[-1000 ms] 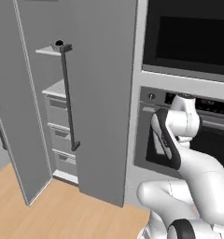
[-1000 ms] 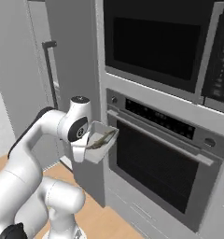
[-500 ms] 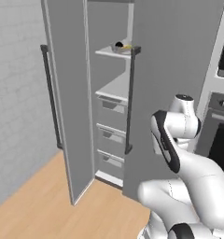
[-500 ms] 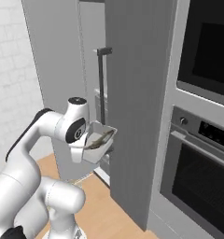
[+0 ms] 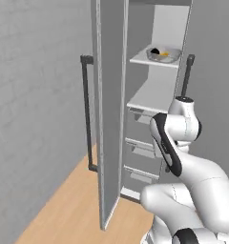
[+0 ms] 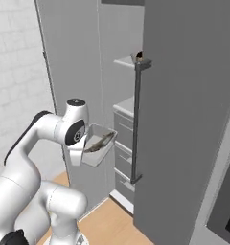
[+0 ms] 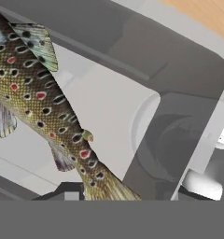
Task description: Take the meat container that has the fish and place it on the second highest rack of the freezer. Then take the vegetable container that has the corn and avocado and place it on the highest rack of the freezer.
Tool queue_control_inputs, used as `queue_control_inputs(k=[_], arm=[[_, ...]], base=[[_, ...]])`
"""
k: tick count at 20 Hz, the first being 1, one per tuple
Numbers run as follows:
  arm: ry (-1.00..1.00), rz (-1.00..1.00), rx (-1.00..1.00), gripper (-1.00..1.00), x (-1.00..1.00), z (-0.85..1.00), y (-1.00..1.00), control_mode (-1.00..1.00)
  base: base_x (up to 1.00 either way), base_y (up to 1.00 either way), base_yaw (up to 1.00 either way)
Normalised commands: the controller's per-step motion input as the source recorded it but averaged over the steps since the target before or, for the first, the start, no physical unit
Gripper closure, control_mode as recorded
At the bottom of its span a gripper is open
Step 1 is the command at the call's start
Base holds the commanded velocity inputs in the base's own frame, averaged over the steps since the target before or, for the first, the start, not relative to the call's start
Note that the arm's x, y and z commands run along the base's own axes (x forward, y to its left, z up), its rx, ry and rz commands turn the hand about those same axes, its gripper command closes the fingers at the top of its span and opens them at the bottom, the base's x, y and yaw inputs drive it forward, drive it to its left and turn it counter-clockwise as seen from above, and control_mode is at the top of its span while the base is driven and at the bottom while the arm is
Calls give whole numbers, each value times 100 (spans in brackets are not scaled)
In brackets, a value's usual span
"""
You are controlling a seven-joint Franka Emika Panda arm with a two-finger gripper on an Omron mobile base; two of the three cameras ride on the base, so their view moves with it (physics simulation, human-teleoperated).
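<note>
We find the gripper (image 6: pixel 86 146) clamped on the rim of the meat container (image 6: pixel 98 144), held beside the open freezer (image 5: pixel 154 102), below its shelves. We judge the tray rigid and light; the fish (image 7: pixel 44 100) lies loose inside, so keep it level.

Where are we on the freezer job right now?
In hand: the gripper holds the meat container with the fish beside the open freezer. The vegetable container sits on the highest rack, so that step looks done. Left: setting the meat container on the second highest rack.
</note>
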Motion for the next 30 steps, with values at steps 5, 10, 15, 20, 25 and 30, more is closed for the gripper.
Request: queue_control_inputs(k=[5, 10, 15, 20, 25, 30], arm=[[0, 0, 0, 100, 0, 0, 0, 100], [0, 0, 0, 100, 0, 0, 0, 100], [0, 0, 0, 100, 0, 0, 0, 100], [0, 0, 0, 100, 0, 0, 0, 100], [0, 0, 0, 100, 0, 0, 0, 100], [0, -1, -1, 100, 16, 2, 0, -100]], base=[[45, 24, -44], [75, 20, -36], [64, 43, -6], [43, 10, -1], [36, -14, 0], [51, 0, -1]])
